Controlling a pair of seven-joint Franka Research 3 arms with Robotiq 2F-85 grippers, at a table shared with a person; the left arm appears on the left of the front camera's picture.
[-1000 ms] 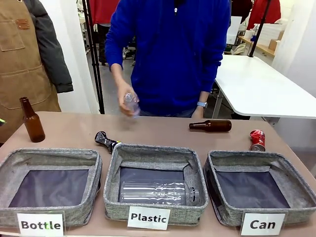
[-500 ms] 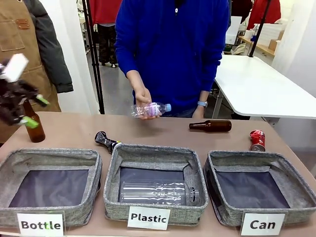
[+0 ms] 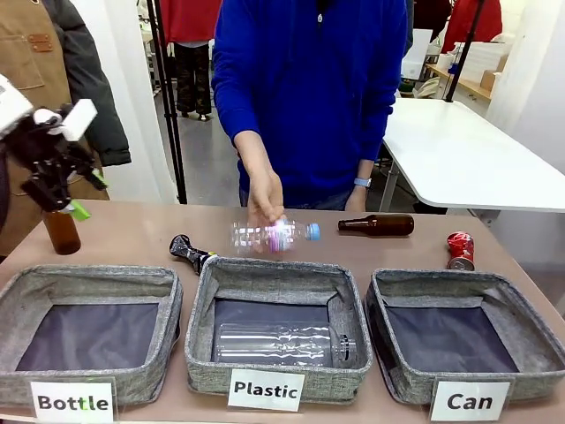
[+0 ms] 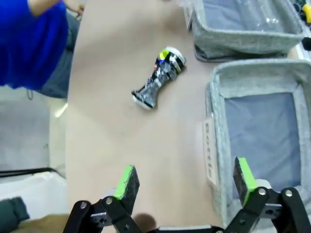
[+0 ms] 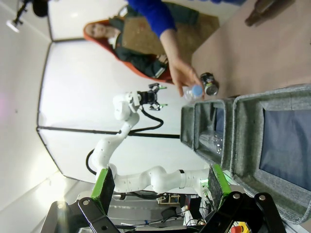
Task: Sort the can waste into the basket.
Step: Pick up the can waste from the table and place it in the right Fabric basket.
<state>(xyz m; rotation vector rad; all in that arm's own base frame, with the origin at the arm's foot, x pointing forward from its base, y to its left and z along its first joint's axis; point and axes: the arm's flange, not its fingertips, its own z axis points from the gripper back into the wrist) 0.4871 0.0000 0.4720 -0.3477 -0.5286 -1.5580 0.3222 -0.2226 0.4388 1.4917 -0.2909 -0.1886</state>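
Note:
A crushed red can lies on the table just behind the grey basket labelled "Can", whose inside is bare. A crushed dark can lies behind the gap between the other two baskets; in the left wrist view this dark can is on the tabletop well ahead of the fingers. My left gripper hangs open in the air at the far left, above a standing brown bottle. My right gripper is open and holds nothing, with the Can basket ahead of it.
A person in blue holds a clear plastic bottle over the back edge of the "Plastic" basket, which has another clear bottle inside. A brown bottle lies at the back right. The "Bottle" basket stands at the left.
My left arm has come into view from the left and moved above the standing brown bottle. The person's hand has lowered the plastic bottle toward the Plastic basket.

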